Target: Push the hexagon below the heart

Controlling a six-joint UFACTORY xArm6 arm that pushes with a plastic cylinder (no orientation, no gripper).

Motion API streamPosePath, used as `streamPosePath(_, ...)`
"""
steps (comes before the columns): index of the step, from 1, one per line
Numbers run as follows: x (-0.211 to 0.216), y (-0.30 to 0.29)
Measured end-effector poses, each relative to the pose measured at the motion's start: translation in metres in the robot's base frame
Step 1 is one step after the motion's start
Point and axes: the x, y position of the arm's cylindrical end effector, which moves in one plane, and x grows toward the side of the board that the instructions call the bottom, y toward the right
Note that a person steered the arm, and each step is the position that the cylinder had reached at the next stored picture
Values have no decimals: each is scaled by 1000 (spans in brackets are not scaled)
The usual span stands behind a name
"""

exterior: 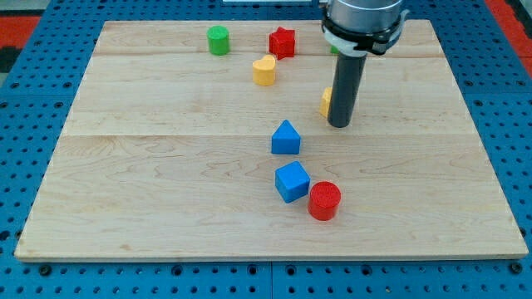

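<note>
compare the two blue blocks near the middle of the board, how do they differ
The upper blue block has a peaked, house-like top; the lower blue block is a plain cube. The upper one stands alone, while the lower one touches the red cylinder. The upper one sits squarer to the view; the lower one is turned at an angle. Both are the same blue and similar in size.

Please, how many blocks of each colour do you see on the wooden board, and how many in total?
Green: 2, the green cylinder and a green block partly hidden behind my gripper
Red: 2, the red star and the red cylinder
Yellow: 2, the yellow heart and a yellow block partly hidden behind my tip
Blue: 2, the blue house-shaped block and the blue cube
Total: 8
</note>
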Motion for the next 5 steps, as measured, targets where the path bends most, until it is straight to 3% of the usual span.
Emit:
streamPosePath(3, -35, 57)
streamPosePath(5, -56, 1)
